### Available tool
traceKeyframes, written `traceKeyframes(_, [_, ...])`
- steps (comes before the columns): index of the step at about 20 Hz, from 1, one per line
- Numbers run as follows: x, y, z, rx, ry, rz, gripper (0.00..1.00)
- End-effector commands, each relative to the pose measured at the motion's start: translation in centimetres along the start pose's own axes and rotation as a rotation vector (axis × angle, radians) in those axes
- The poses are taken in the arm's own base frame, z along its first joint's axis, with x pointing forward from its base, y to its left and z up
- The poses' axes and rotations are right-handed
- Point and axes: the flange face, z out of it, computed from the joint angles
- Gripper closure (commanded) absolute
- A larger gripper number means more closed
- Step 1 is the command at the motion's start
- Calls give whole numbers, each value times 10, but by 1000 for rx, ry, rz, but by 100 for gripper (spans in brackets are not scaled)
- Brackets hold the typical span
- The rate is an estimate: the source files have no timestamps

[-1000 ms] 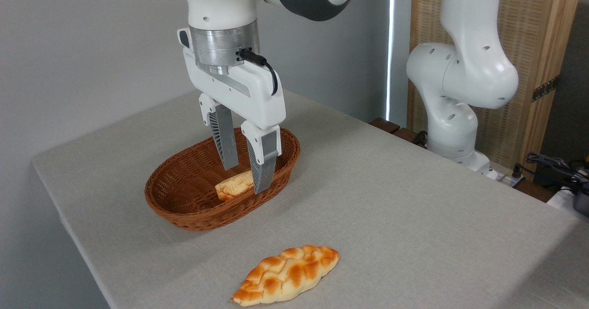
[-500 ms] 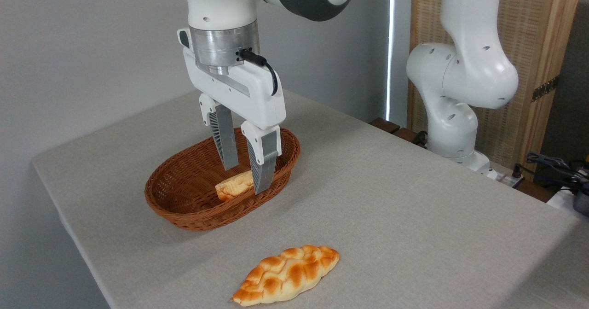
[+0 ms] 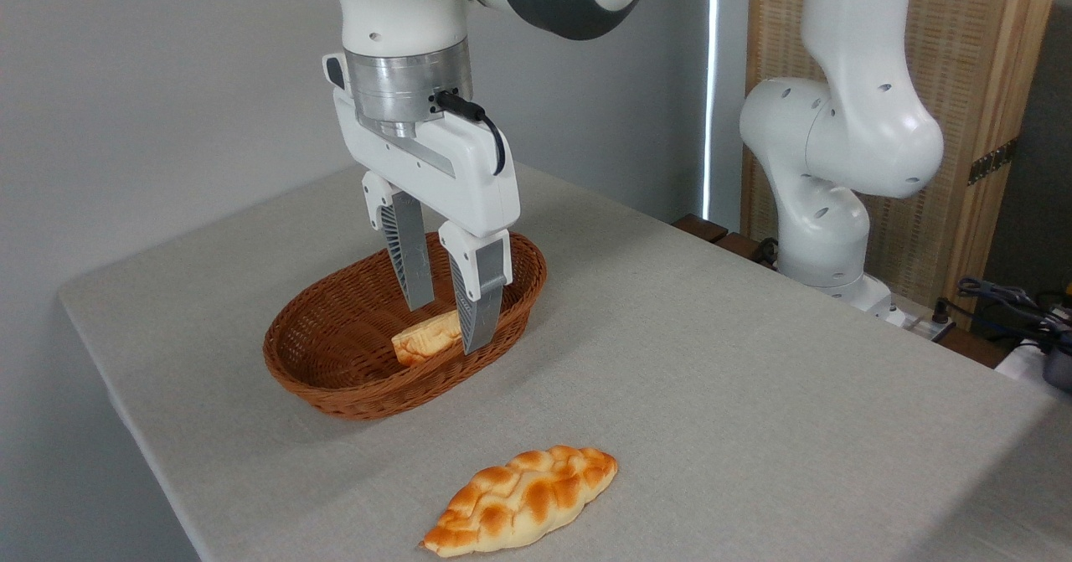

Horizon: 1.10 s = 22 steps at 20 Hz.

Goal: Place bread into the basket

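The end effector hangs spread over the basket; the bread lies well below-right of it on the tabletop.

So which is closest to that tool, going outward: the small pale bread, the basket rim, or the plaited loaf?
From the tool:
1. Small pale bread, in the basket right at its tips.
2. Basket rim, curving around below.
3. Plaited loaf, out on the table toward the front.

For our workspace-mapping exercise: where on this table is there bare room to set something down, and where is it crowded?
Free: the grey table right of the woven reddish-brown wicker basket and behind the plaited golden loaf; also the far left corner. Crowded: the basket, with a small pale bread piece beneath the open gripper.
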Motion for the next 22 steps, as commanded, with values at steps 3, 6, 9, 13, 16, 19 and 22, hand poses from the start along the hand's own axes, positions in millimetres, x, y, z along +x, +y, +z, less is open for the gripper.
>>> traceKeyframes(3, [-1, 0, -3, -1, -17, -12, 0])
traceKeyframes(6, [-1, 0, -3, -1, -17, -12, 0])
traceKeyframes(9, [-1, 0, -3, -1, -17, -14, 0])
traceKeyframes(13, [-3, -1, -3, -1, -17, -20, 0])
traceKeyframes(16, [-3, -1, -3, -1, -17, -32, 0])
traceKeyframes(19, [-3, -2, -3, 4, -12, -35, 0])
traceKeyframes(22, [-3, -2, 2, 3, -13, -27, 0])
